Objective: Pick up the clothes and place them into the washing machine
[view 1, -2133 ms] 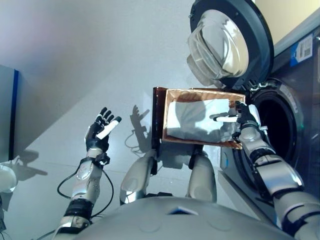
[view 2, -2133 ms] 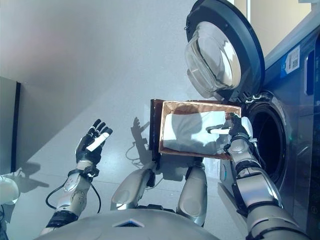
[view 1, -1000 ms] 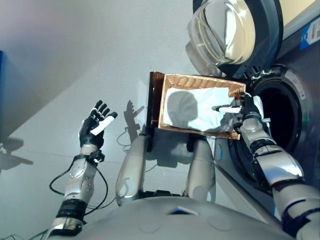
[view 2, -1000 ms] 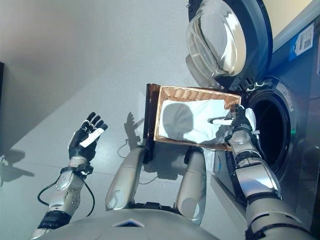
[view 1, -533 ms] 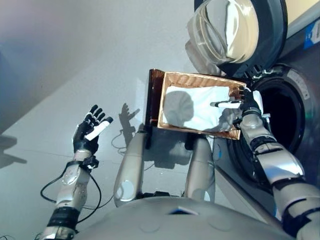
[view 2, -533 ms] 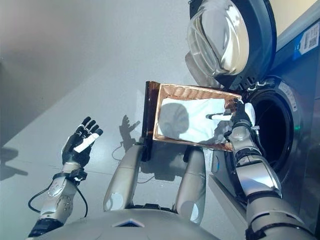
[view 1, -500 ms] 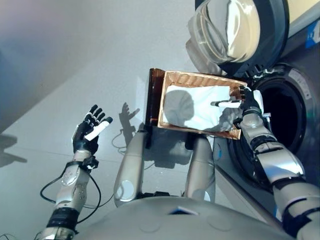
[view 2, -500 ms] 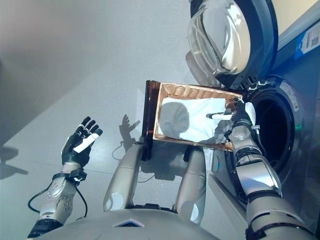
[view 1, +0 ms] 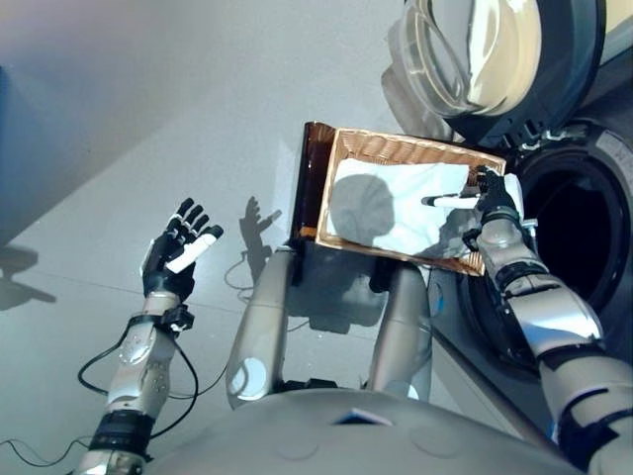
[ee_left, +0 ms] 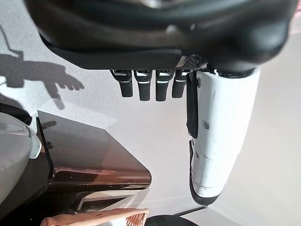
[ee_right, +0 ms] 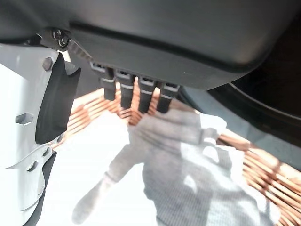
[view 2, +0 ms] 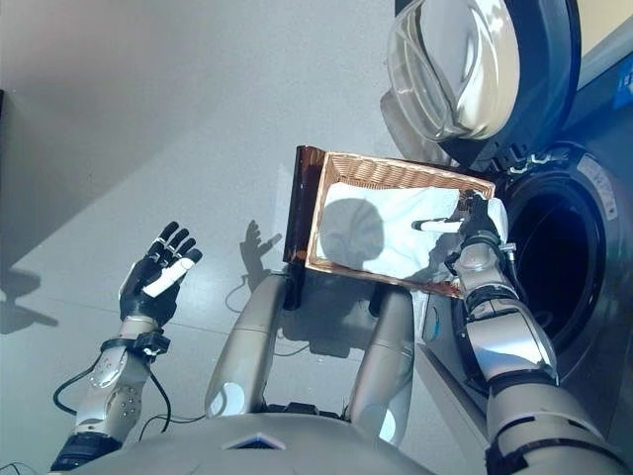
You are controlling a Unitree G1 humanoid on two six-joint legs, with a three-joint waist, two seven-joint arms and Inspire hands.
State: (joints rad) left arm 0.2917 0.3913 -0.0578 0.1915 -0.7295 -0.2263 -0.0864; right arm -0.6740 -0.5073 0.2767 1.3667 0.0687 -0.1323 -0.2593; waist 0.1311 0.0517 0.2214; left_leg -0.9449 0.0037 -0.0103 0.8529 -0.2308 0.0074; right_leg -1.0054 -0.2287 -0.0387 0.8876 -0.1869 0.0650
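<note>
White cloth (view 1: 396, 208), soft and lightly creased, lies flat in a rectangular woven wicker basket (view 1: 371, 148) on a glossy dark-brown stand (view 1: 313, 178). My right hand (view 1: 492, 198) hovers over its near-washer edge, fingers straight, grasping nothing. Washing machine (view 2: 584, 247) drum dark, round glass door (view 2: 465, 59) swung open. Smooth grey floor (view 1: 148, 119). My left hand (view 1: 173, 259) raised, released.

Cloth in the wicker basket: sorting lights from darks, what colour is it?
White cloth, plain; left eye view shows it best.
</note>
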